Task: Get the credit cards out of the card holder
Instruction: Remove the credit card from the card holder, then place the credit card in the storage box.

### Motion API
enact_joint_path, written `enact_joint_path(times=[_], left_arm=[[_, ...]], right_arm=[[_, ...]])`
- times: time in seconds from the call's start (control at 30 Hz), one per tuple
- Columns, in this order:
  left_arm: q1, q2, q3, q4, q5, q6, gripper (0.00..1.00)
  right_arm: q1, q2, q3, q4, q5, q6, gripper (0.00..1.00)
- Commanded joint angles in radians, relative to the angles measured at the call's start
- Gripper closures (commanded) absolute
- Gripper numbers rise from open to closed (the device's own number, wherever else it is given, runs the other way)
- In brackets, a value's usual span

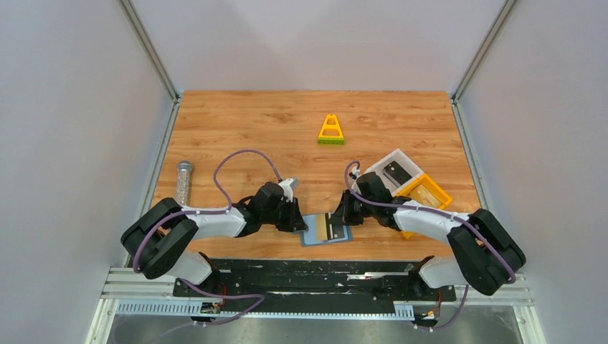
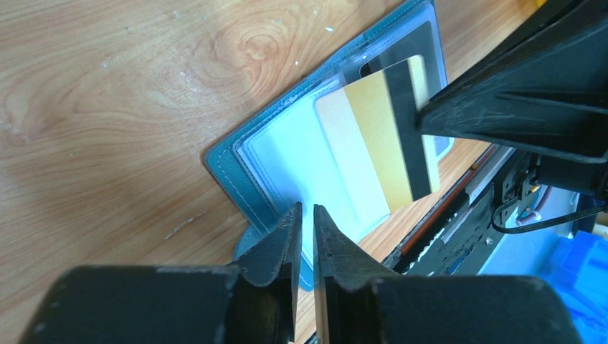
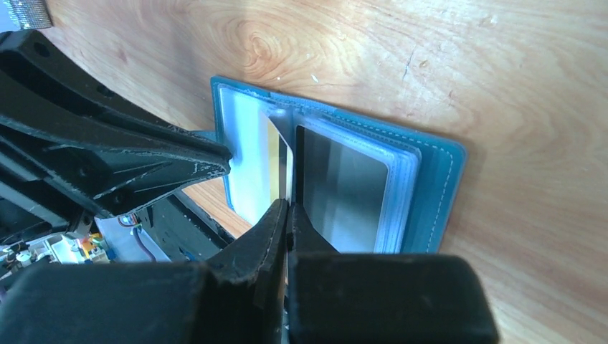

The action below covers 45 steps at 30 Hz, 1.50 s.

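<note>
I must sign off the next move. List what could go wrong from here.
1. The right hand pinches only the gold card's edge; it could slip free.
2. The left hand isn't gripping the card holder, so the holder may drag along, near the table's front edge.

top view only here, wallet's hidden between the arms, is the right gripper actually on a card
Observer: Yes. The left wrist view shows the right gripper shut on the edge of a gold card with a black stripe.
Operator: is it out of the pocket
Observer: It stands tilted up off the open card holder. I cannot tell whether its far end sits in a sleeve.
Operator: any cards left inside
Observer: The right wrist view shows a dark grey card lying flat in a clear sleeve beside the gold one.
</note>
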Motion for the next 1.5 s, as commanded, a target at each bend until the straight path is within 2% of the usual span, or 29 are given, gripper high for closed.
enact_joint_path(times=[0.0,0.23,0.4,0.63,0.73,0.9,1.03,1.23,1.47], left_arm=[[-0.004,-0.033,0.036,-0.116,-0.031,0.022,0.78],[-0.004,-0.123,0.138,-0.217,0.024,0.009,0.57],[-0.006,-0.191,0.166,-0.200,0.032,0.041,0.50],[-0.018,-0.240,0.174,-0.138,0.017,0.239,0.52],[-0.084,-0.274,0.162,-0.112,-0.024,0.381,0.53],[-0.139,-0.346,0.133,-0.085,-0.085,0.470,0.49],[-0.153,-0.397,0.090,-0.043,-0.115,0.520,0.47],[-0.165,-0.441,0.063,-0.039,-0.113,0.578,0.46],[-0.178,-0.455,0.060,-0.046,-0.116,0.598,0.44]], right_arm=[[-0.007,-0.090,0.028,-0.101,0.048,-0.063,1.00],[-0.007,-0.207,0.094,-0.234,0.107,-0.146,1.00],[-0.013,-0.254,0.171,-0.350,0.164,-0.041,1.00],[-0.016,-0.264,0.294,-0.521,0.194,0.314,1.00],[-0.016,-0.271,0.318,-0.562,0.187,0.434,1.00],[-0.019,-0.225,0.393,-0.725,0.185,0.625,1.00],[-0.020,-0.160,0.452,-0.810,0.132,0.683,1.00],[-0.019,-0.155,0.418,-0.794,0.116,0.773,1.00],[-0.019,-0.159,0.406,-0.784,0.113,0.784,1.00]])
